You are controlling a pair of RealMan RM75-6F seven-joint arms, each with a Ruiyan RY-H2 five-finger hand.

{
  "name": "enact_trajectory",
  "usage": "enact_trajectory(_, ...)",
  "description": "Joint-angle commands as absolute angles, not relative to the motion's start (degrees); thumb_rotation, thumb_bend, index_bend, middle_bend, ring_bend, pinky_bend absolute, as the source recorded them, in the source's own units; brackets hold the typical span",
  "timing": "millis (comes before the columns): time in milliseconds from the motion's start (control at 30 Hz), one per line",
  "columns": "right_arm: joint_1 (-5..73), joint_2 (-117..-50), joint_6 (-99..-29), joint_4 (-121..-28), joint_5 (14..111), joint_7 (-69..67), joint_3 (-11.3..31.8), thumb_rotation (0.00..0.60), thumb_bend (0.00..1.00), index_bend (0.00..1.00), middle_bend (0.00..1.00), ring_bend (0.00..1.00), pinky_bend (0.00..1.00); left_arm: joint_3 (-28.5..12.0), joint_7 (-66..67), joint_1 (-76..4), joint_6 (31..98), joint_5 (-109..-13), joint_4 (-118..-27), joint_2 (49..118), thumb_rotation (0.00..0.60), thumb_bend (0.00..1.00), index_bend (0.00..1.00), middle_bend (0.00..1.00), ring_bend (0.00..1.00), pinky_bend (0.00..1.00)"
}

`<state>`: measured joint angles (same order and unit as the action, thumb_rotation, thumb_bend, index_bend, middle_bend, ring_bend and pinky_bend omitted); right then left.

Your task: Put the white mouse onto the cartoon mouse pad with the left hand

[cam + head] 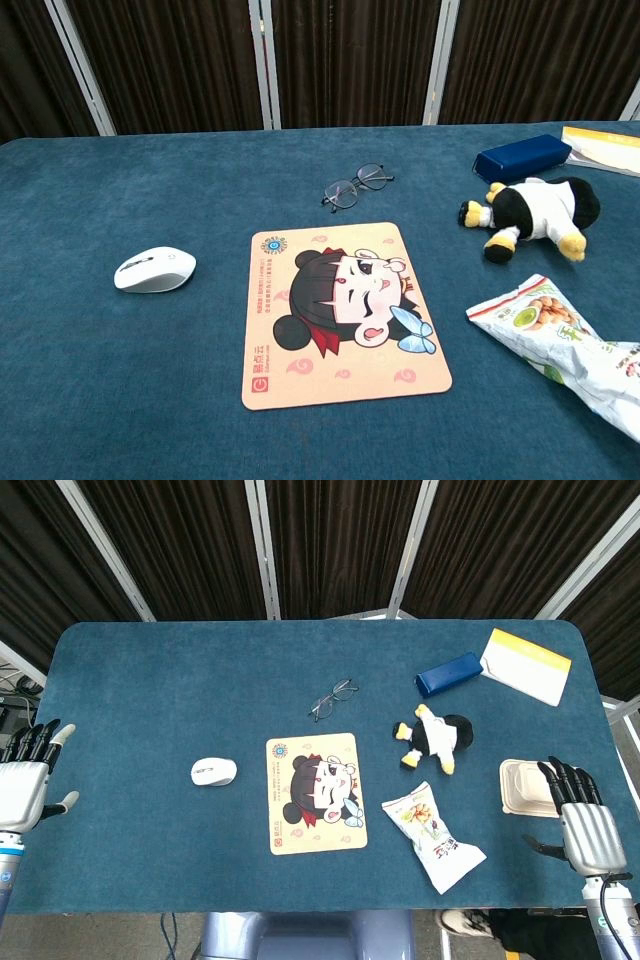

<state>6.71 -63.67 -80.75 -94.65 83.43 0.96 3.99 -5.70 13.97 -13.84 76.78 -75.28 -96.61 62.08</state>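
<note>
White mouse [214,771] lies on the blue table [150,680], well to the right of the left hand [28,780] and just left of the cartoon mouse pad [315,792], not touching it. The left hand rests at the table's left edge with its fingers spread and level, holding nothing. The right hand [582,815] sits at the far right edge, fingers apart and empty; its fingertips seem to overlap the rim of a beige takeaway box [522,786], though contact is hard to judge from above. Between the two hands, beyond or beside the pad, lie glasses [333,699], a plush penguin [437,737], a snack bag [432,834], a blue case [449,673] and a yellow-and-white booklet [526,665].
</note>
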Motion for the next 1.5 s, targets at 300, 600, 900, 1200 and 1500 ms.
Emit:
enact_trajectory(300, 6.7, -63.7, -80.7, -94.7, 83.5, 0.9, 4.0, 0.600, 0.11, 0.00, 0.00, 0.00, 0.00, -5.7, 14.0, -13.8, 76.8, -75.3, -96.6, 62.1, 0.600, 0.22, 0.10, 0.00, 0.00, 0.00)
enact_trajectory(600, 6.8, -63.7, -80.6, -94.9, 83.2, 1.4, 4.1, 0.600, 0.11, 0.00, 0.00, 0.00, 0.00, -5.8, 14.1, -14.0, 76.4, -75.0, -96.4, 62.1, 0.600, 0.22, 0.10, 0.00, 0.00, 0.00)
enact_trajectory(900, 6.7, -63.8, -80.7, -94.7, 83.3, 1.3, 4.0, 0.600, 0.11, 0.00, 0.00, 0.00, 0.00, -5.8, 16.1, -14.3, 76.0, -74.3, -97.6, 61.9, 0.600, 0.22, 0.10, 0.00, 0.00, 0.00)
enact_trajectory(1200, 6.7, -63.7, -80.7, -94.6, 83.4, 1.0, 4.0, 0.600, 0.11, 0.00, 0.00, 0.00, 0.00, -9.0, 20.7, -19.4, 70.1, -68.7, -102.1, 60.9, 0.600, 0.22, 0.12, 0.00, 0.00, 0.00)
enact_trajectory(1500, 6.8, -63.6, -80.5, -94.6, 83.4, 0.7, 4.0, 0.600, 0.11, 0.00, 0.00, 0.00, 0.00, -10.8, 36.2, -27.9, 64.4, -57.0, -102.5, 67.2, 0.600, 0.22, 0.20, 0.00, 0.00, 0.00)
